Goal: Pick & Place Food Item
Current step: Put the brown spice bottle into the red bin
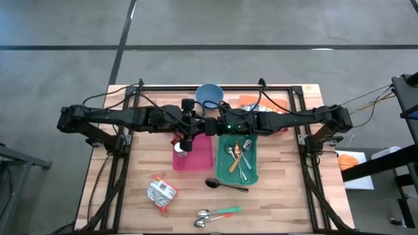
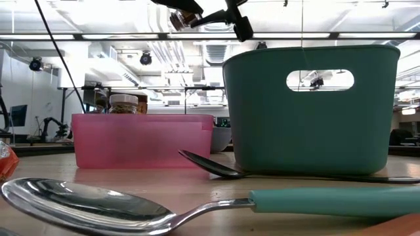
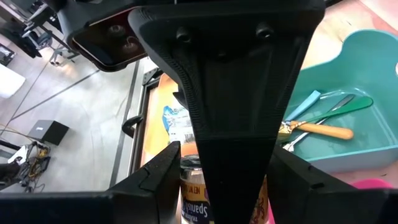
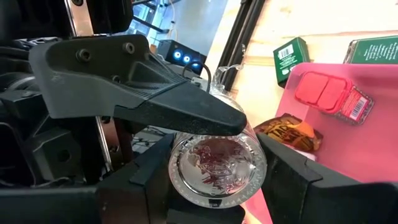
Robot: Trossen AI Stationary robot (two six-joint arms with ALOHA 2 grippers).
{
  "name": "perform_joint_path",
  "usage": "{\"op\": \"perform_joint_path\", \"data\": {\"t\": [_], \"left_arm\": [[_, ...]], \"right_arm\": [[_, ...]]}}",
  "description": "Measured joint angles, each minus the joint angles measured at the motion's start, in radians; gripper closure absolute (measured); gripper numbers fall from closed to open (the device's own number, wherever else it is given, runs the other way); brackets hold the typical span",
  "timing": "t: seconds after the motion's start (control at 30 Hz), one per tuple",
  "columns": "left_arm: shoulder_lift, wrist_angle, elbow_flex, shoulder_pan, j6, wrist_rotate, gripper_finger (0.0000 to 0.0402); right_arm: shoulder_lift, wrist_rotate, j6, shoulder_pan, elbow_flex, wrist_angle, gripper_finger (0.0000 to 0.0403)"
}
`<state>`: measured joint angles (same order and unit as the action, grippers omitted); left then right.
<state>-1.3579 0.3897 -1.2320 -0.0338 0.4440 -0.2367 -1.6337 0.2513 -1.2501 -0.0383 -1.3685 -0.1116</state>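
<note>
A glass jar [image 4: 214, 162] with red-brown contents and a printed label [image 3: 194, 208] hangs high above the pink bin [image 1: 199, 156], between both grippers at the table's middle. My left gripper [image 1: 189, 127] is shut on it from the left. My right gripper [image 1: 209, 124] comes from the right and is shut on it too. In the low view the jar [image 2: 184, 18] shows at the top edge, with dark fingers around it. Each wrist view shows the other arm's finger lying across the jar. My left gripper pinches the jar's side wall [image 3: 186, 186] between its two fingers, coming nearly level from the table's left. The right arm's finger hides most of the contact. The jar is lifted clear of the table, lying tilted. My right gripper pinches the jar at its bottom end [image 4: 180, 177], one finger [image 4: 146, 180] on each side of the round wall. It comes nearly level from the table's right and looks along the jar at its base. The jar hangs clear above the pink bin.
A second jar [image 2: 125, 103] and a red packet [image 4: 333, 93] sit in the pink bin. The teal bin [image 1: 251, 171] holds cutlery. A blue bowl [image 1: 209, 94] stands at the far edge. A black spoon [image 1: 225, 185], a packet [image 1: 161, 194], a teal-handled spoon and an orange-handled spoon lie near the front.
</note>
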Motion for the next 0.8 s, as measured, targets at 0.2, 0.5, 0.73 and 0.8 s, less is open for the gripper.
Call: {"op": "perform_joint_path", "data": {"t": [0.2, 0.5, 0.73, 0.8], "left_arm": [[0.002, -0.006, 0.0, 0.0, -0.013, -0.001, 0.0174], [0.084, -0.009, 0.0, -0.001, -0.191, 0.003, 0.0084], [0.19, -0.022, 0.0, 0.001, -0.498, 0.008, 0.0082], [0.212, -0.031, 0.0, 0.001, -0.631, 0.021, 0.0082]], "right_arm": [[0.001, 0.002, 0.033, 0.0, 0.0, 0.023, 0.022], [0.043, 0.006, 0.114, 0.001, 0.001, 0.022, 0.022], [0.101, -0.038, 0.323, 0.003, 0.001, 0.032, 0.022], [0.117, -0.066, 0.408, 0.003, 0.001, 0.035, 0.022]]}}
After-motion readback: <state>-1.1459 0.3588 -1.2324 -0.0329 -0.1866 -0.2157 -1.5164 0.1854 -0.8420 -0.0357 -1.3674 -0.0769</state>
